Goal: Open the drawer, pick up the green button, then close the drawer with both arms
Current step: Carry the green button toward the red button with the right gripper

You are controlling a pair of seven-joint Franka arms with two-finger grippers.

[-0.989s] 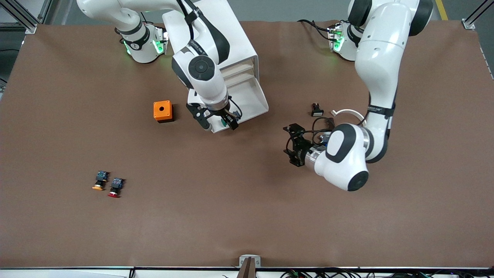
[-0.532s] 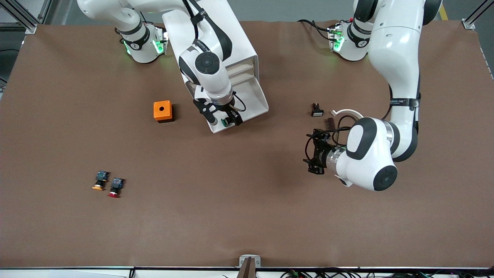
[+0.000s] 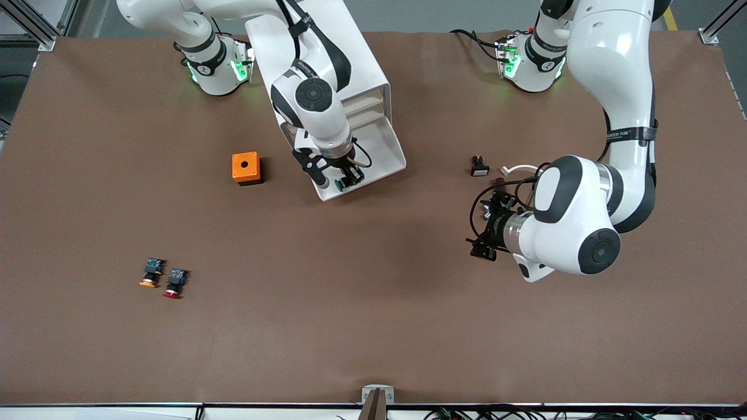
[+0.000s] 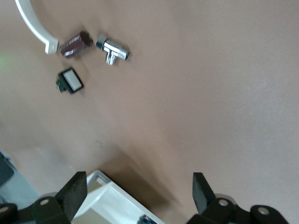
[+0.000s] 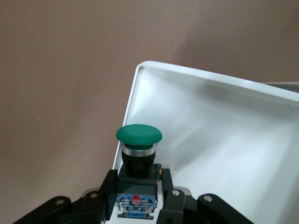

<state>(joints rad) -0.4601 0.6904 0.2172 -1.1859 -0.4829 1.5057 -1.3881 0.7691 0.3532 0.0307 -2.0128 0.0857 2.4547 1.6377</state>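
Note:
The drawer (image 3: pixel 382 153) stands pulled out of the white cabinet (image 3: pixel 327 52), an open white tray. My right gripper (image 3: pixel 337 178) is at the drawer's front corner toward the right arm's end, shut on the green-capped button (image 3: pixel 338 184). In the right wrist view the fingers (image 5: pixel 108 186) clamp the button's black-and-blue body, and the green cap (image 5: pixel 138 134) sits over the drawer's rim (image 5: pixel 133 88). My left gripper (image 3: pixel 480 228) is open and empty over bare table toward the left arm's end. Its view shows the spread fingers (image 4: pixel 74 191) and a corner of the drawer (image 4: pixel 105 198).
An orange box (image 3: pixel 245 168) with a hole stands beside the drawer toward the right arm's end. Orange-capped (image 3: pixel 151 273) and red-capped (image 3: pixel 174 283) buttons lie nearer the camera. A small black part (image 3: pixel 479 167), a white curved piece (image 4: pixel 32 25) and a chrome fitting (image 4: pixel 113 48) lie by the left arm.
My right gripper has shifted slightly at the drawer's front corner and its fingers have drawn in on the green button. My left gripper has moved away from the drawer toward the left arm's end.

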